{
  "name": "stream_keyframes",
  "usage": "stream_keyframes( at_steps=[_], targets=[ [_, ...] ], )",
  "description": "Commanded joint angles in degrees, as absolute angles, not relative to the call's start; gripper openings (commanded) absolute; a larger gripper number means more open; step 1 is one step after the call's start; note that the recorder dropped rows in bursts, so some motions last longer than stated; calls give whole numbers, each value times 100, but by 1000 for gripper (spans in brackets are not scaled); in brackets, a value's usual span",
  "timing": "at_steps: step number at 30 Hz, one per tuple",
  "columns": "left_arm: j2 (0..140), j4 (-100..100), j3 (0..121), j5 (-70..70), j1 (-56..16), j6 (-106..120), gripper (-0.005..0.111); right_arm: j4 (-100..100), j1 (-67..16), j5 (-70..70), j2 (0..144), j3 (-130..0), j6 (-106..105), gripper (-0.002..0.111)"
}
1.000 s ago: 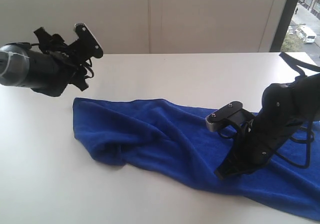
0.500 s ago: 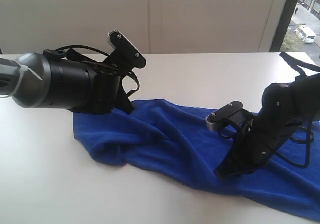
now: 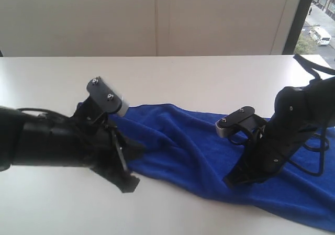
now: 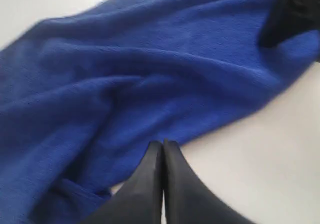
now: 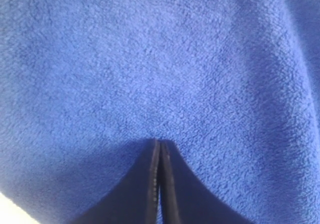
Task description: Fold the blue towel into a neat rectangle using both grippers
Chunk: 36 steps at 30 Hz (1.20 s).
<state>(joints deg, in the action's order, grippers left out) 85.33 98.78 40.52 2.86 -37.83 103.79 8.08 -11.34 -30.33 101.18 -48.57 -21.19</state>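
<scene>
We note the left gripper (image 3: 127, 182) at 8 o'clock, fingers (image 4: 150, 169) pressed together, tips at the near edge of the blue towel (image 3: 178, 141); we see no cloth pinched. The towel lies rumpled on the white table (image 3: 209, 78), running from centre toward 4 o'clock. The right gripper (image 3: 231, 181) is at 4 o'clock, fingers together, tips down on the towel.

The far surface (image 3: 209, 73) lies open; the rumpled towel (image 3: 178, 135), left pincer (image 3: 127, 181) and right pincer (image 3: 230, 181) crowd the near half.

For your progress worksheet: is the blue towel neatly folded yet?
Not folded: the blue towel lies rumpled in a long creased strip.
</scene>
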Motion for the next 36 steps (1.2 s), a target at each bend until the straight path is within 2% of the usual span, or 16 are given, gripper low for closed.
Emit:
stream_keyframes(
  at_steps=[1,12,14,19,21,28,36],
  targets=[
    [8295,9995,3354,955,-3442,9945,0,941,-1146,-3052,10137,-4862,-2203,0],
    [8347,9995,3239,188,-3324,9382,1,1033,-1146,-2945,10137,-4862,-2201,0],
    [8475,9995,3326,45,-3324,9382,8,1033,-1146,-2945,10137,-4862,-2201,0],
    [8972,9995,3745,389,-3324,9392,36,1044,-1146,-2918,10137,-4862,-2201,0],
    [9242,9995,3954,450,-3324,9392,42,1044,-1146,-2918,10137,-4862,-2201,0],
    [10014,9995,4507,250,-3324,9424,43,1044,-1146,-2962,10137,-4862,-2201,0],
    [10078,9995,4549,-174,-3324,9412,43,1044,-1146,-2858,10137,-4862,-2201,0]
  ],
)
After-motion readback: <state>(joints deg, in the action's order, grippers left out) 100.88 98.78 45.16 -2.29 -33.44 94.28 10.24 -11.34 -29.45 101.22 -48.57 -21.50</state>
